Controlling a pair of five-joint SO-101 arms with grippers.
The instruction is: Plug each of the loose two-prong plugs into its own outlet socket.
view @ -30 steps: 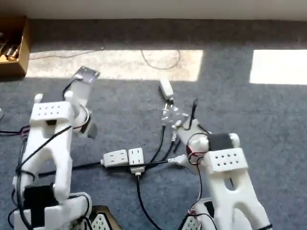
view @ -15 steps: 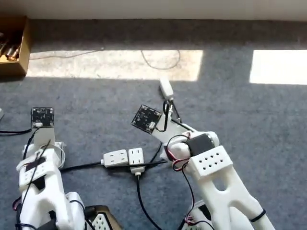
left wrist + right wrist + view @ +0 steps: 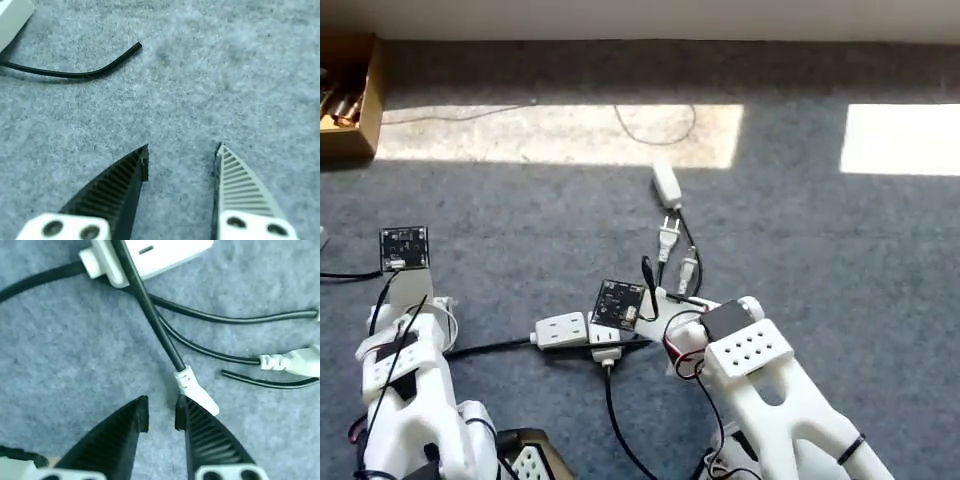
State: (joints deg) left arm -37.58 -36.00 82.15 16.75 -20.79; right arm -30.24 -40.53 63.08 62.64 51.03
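We see the left arm folded back, left fingers (image 3: pixel 112 192) spread wide over carpet (image 3: pixel 200 75). The right arm bends low. Its wrist view shows the right fingers (image 3: pixel 210 440) narrowly parted, gripping nothing, just beside a white plug (image 3: pixel 197 390).

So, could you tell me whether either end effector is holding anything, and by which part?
Nothing is held: left end effector gapes over carpet; right end effector sits beside a white plug.

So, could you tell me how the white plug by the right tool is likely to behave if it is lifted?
The white plug looks small and rigid, so probably light. Its black cord lies across the outlet block, so it may drag and twist the plug.
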